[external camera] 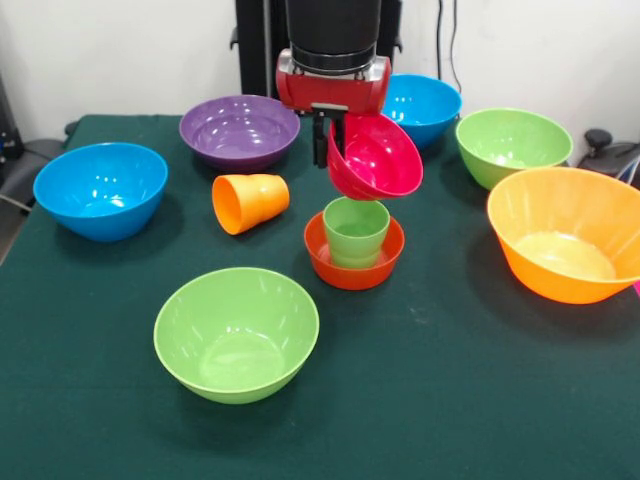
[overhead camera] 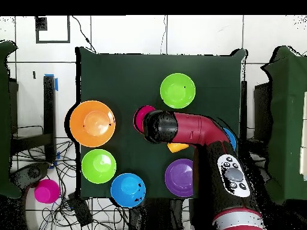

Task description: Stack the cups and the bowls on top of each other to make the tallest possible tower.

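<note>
**Magenta bowl held tilted above the green cup**

Front view: the gripper is closed on the rim of the small magenta bowl and holds it tilted in the air, just above the light green cup. This cup stands upright inside the small orange-red bowl. The orange cup lies on its side beside them. Around the middle I count two blue bowls, two light green bowls, one purple bowl and one large orange bowl, which passes the right table edge. The near part of the table is free.

Overhead view: the arm covers the middle; only a part of the magenta bowl shows. The large orange bowl overhangs the left edge. A pink bowl lies off the table
</note>
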### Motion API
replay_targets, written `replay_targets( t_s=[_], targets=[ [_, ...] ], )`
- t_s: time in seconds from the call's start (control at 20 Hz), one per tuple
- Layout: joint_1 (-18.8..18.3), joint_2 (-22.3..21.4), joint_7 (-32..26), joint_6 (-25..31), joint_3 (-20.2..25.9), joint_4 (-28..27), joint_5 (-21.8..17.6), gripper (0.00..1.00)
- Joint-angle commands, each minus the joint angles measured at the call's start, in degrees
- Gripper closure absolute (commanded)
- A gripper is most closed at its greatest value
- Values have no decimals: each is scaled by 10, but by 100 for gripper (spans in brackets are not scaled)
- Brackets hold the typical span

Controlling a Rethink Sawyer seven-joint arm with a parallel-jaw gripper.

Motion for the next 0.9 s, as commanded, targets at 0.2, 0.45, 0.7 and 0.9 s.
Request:
replay_targets(
  t_s=[0.2, 0.45, 0.7, 0.9],
  targets=[
    [5, 41, 54, -12, 17, -10, 9, 100],
    [10, 41, 46, 16, 10, -32, 3, 100],
    [12, 37, 58, 4, 8, -19, 7, 100],
    [16, 33, 71, -3, 4, -6, 13, 100]
  ],
)
